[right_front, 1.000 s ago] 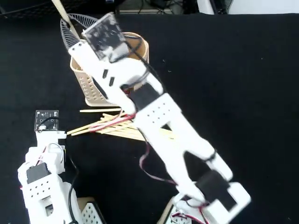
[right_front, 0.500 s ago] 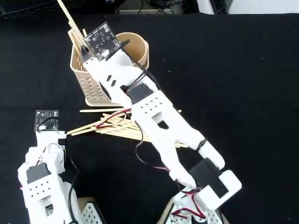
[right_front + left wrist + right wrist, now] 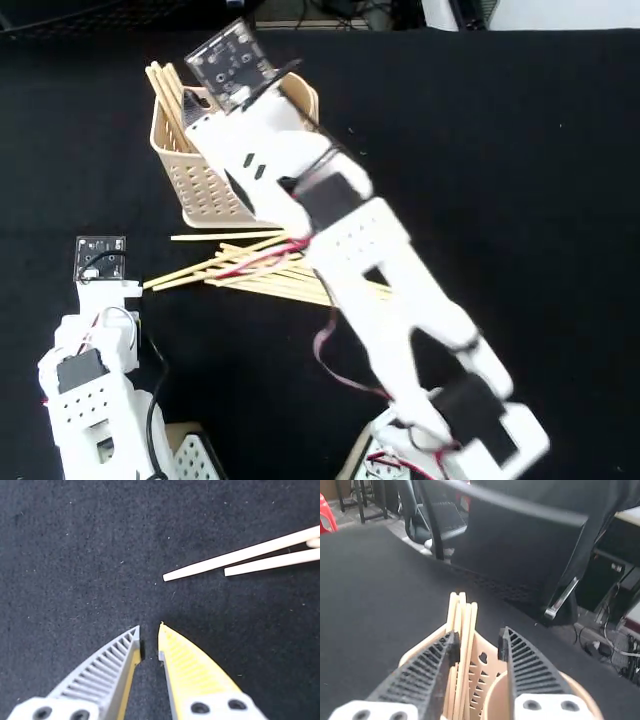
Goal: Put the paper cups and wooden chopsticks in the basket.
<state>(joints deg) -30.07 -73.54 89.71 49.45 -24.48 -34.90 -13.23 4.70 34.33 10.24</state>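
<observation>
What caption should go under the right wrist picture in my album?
Right end effector open above wooden chopsticks standing in the basket, next to a paper cup.

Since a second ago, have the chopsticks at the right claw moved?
Yes. The chopsticks dropped down into the basket: their tops stuck out past the table's far edge, now they lean in the basket's corner, beside the open right claw.
</observation>
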